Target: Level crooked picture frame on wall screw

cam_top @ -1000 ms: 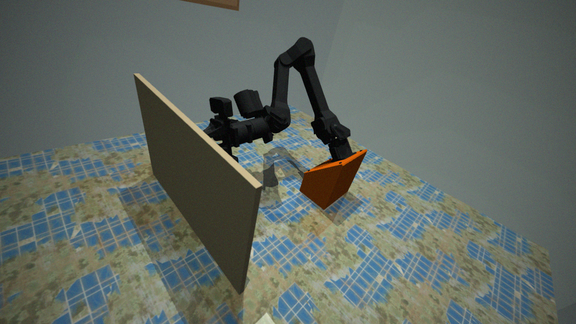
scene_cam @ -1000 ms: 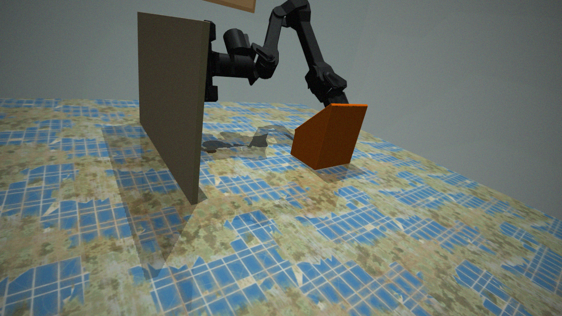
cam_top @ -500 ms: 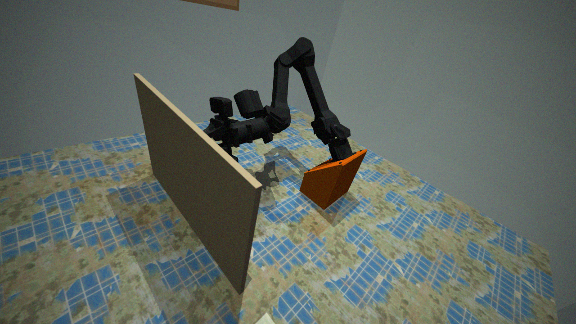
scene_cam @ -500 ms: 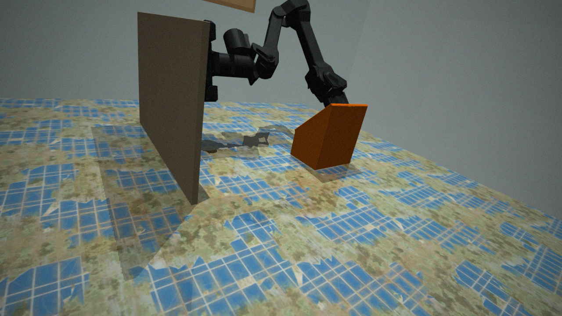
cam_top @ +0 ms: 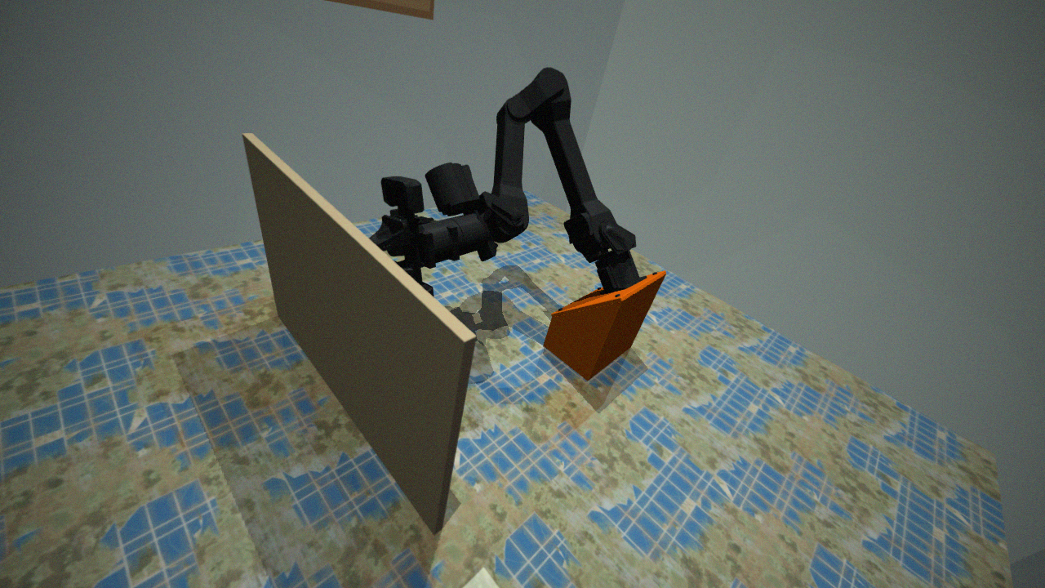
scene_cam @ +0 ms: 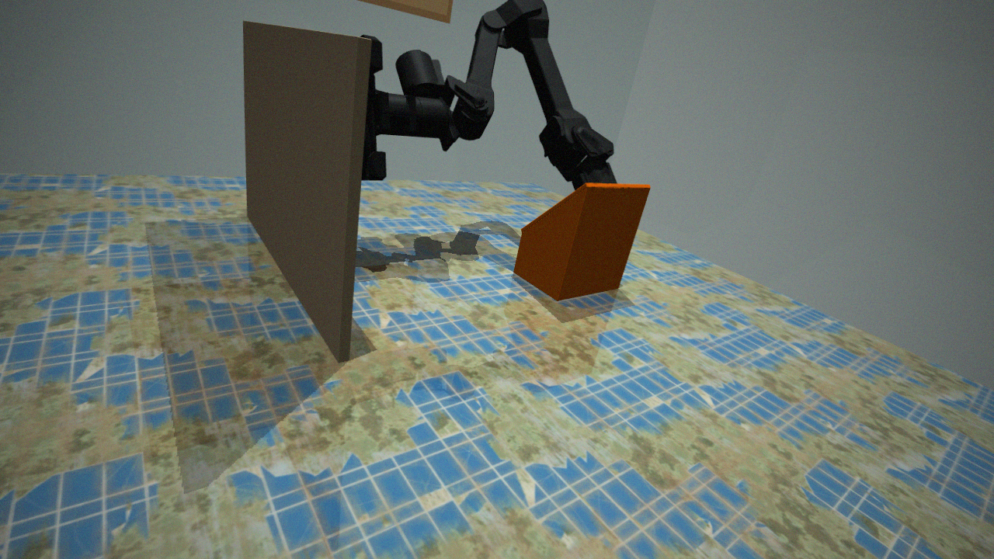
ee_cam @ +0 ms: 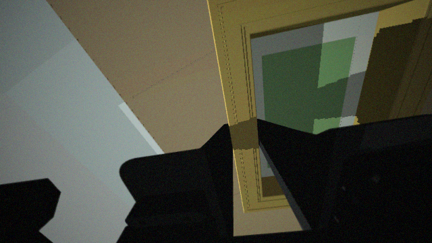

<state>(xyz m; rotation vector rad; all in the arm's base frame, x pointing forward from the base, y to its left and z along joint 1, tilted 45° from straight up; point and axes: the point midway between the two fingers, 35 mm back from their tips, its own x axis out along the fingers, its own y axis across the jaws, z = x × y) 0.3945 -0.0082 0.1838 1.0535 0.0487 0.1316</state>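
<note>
The picture frame (ee_cam: 225,44) shows in the wrist view, gold-yellow around a grey mat and a green picture. My gripper (ee_cam: 241,126) is shut on one rail of it, a black finger on each side of the rail. The frame is in front of the tan upright panel (cam_top: 350,322) (scene_cam: 298,153) (ee_cam: 162,50). In the top and exterior views the panel hides the frame and the fingertips. The screw and the notched strip are hidden. The frame's tilt cannot be told from these views.
The arm's base stands in an orange angular block (cam_top: 584,336) (scene_cam: 597,243) on the patterned table top (cam_top: 657,468) (scene_cam: 451,417). The arm arches from it to the panel's far side. A wooden-edged thing (cam_top: 394,6) (scene_cam: 417,8) shows at the top edge of the top and exterior views.
</note>
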